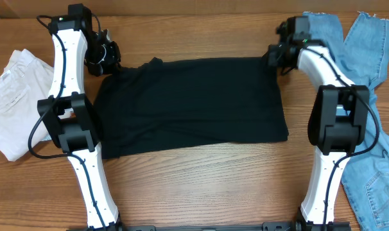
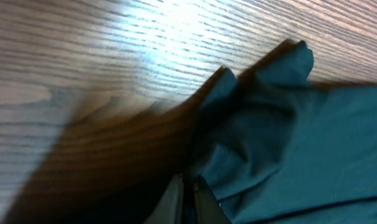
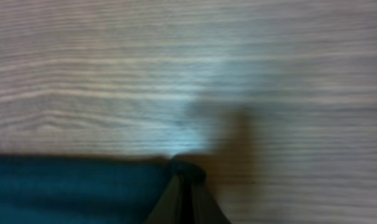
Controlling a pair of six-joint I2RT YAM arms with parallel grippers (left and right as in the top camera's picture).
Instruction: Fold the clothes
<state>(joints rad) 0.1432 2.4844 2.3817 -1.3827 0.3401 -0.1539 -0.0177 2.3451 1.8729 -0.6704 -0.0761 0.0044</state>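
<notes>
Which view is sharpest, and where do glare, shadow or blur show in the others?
Overhead: sharp, evenly lit. Left wrist: glare on the table, heavy shadow beside the black garment. Right wrist: soft blur throughout, a pale bright patch above the right gripper.

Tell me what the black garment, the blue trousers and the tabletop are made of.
The black garment: thin, soft, matte fabric, perhaps cotton jersey, rumpled at a corner. The jeans: faded light blue denim, frayed hem. The table: wood or wood-look laminate; grain lines, slight sheen.
</notes>
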